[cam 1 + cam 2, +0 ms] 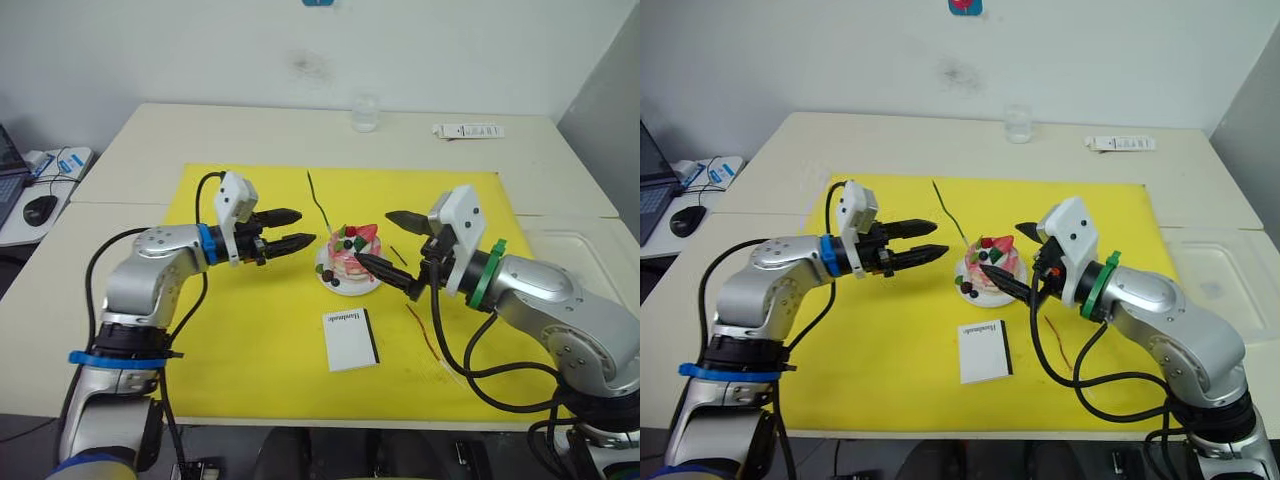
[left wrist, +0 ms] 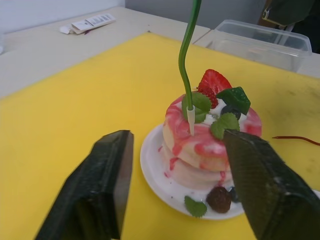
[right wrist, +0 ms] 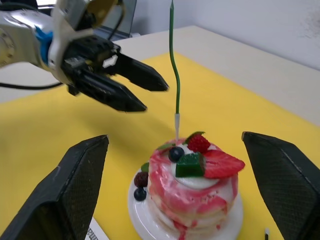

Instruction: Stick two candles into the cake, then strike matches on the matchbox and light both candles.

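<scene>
Table (image 1: 140,140): pale top carrying the whole layout; a clear cup (image 1: 365,113) and a flat white packet (image 1: 468,130) sit at its far edge, well beyond both grippers.
Yellow mat (image 1: 260,330): the work surface under both arms; all the task's things lie on it.
Left gripper (image 1: 290,229): fingers parted and holding nothing, pointed at the cake from just beside it. It looks to have let go of the green candle, judging by the candle standing free ahead of its tips.
Right gripper (image 1: 390,245): fingers spread wide and empty, one on the far side of the cake and one on the near side, perhaps ready to steady the plate.
Matchbox (image 1: 351,339): lies flat nearer the robot than both grippers, between them, black strip facing the right gripper's side, handy for striking.
Cake (image 1: 355,257): on its white plate (image 2: 155,172), between the two grippers and closer to the right one.
Green candle (image 3: 174,75): planted upright in the cake's top on the side facing the left gripper.
Red candle (image 1: 422,332): flat on the mat beneath the right arm, not yet in the cake; likely the next pick.
Match (image 1: 398,256): one short dark stick beside the plate, between the right gripper's fingers in the head view.
</scene>
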Motion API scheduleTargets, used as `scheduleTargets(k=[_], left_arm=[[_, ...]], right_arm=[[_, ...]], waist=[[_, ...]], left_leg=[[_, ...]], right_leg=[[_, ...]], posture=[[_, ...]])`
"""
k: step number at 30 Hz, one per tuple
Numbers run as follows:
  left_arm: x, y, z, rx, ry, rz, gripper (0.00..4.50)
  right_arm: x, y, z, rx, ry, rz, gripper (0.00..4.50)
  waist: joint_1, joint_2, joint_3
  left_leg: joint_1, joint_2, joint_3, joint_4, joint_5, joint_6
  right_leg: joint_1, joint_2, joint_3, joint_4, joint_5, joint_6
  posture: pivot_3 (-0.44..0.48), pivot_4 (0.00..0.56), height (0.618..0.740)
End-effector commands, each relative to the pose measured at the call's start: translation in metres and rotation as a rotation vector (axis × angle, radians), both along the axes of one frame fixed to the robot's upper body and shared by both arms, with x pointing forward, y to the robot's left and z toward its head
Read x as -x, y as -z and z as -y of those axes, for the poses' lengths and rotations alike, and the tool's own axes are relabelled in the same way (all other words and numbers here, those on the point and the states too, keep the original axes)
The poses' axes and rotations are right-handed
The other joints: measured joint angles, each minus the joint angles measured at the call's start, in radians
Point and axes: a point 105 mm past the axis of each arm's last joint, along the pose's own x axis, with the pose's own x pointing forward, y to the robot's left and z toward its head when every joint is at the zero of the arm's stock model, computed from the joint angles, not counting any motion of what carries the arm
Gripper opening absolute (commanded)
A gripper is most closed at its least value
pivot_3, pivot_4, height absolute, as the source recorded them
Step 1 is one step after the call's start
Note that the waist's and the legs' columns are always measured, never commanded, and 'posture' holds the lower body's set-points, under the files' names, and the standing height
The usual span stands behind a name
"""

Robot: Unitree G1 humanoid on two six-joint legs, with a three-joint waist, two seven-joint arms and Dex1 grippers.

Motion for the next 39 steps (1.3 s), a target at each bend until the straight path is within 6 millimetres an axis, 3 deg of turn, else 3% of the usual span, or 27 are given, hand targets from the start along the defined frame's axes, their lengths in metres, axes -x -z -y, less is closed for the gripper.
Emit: scheduleTargets(k=[1, 11, 16, 23, 32, 35, 39], left_arm=[[0.014, -0.018, 0.004, 0.010, 0.042, 0.052, 2.38], [0.072, -0.011, 0.024, -0.110, 0.274, 0.095, 2.38], [0.100, -0.008, 0.041, -0.124, 0.431, 0.134, 2.38], [0.116, -0.002, 0.055, -0.125, 0.559, 0.173, 2.38], [0.115, 0.001, 0.063, -0.119, 0.628, 0.189, 2.38], [0.116, 0.003, 0.066, -0.118, 0.644, 0.194, 2.35], [0.110, 0.004, 0.069, -0.127, 0.634, 0.211, 2.35]], right_arm=[[0.007, -0.009, 0.007, -0.003, -0.010, 0.039, 4.50], [0.020, 0.017, 0.045, 0.108, 0.087, -0.108, 4.50], [0.039, 0.042, 0.059, 0.215, 0.126, -0.214, 4.50], [0.065, 0.074, 0.074, 0.319, 0.144, -0.279, 4.50], [0.079, 0.094, 0.082, 0.358, 0.143, -0.326, 4.50], [0.080, 0.103, 0.082, 0.366, 0.149, -0.325, 3.90], [0.076, 0.116, 0.091, 0.398, 0.181, -0.312, 2.47]], waist=[[0.002, 0.000, 0.000], [0.001, 0.000, 0.000], [0.002, 0.000, 0.000], [0.003, 0.000, -0.001], [0.003, 0.000, -0.001], [0.002, 0.000, -0.001], [0.003, 0.000, -0.001]], left_leg=[[0.000, 0.000, 0.000, 0.000, -0.001, 0.002], [0.001, 0.000, 0.000, 0.000, -0.002, 0.003], [0.002, 0.000, 0.000, 0.000, -0.002, 0.003], [0.004, 0.000, -0.001, 0.000, -0.002, 0.003], [0.010, 0.000, -0.001, 0.000, -0.002, 0.003], [0.010, 0.000, -0.001, 0.000, -0.002, 0.003], [0.010, -0.001, 0.000, 0.000, -0.002, 0.003]], right_leg=[[0.000, 0.000, 0.000, 0.000, 0.000, 0.000], [0.001, 0.000, 0.000, 0.000, 0.000, 0.000], [0.003, 0.000, 0.000, 0.000, 0.000, 0.000], [0.005, 0.001, 0.000, 0.000, 0.000, 0.000], [0.011, 0.003, 0.000, -0.001, -0.002, 0.006], [0.011, 0.003, 0.001, -0.001, -0.002, 0.006], [0.011, 0.004, 0.001, -0.001, -0.002, 0.007]], posture=[[0.000, 0.150, 0.740], [0.000, 0.150, 0.740], [0.000, 0.150, 0.740], [0.000, 0.150, 0.740], [0.000, 0.150, 0.740], [0.000, 0.150, 0.740], [0.000, 0.150, 0.740]])
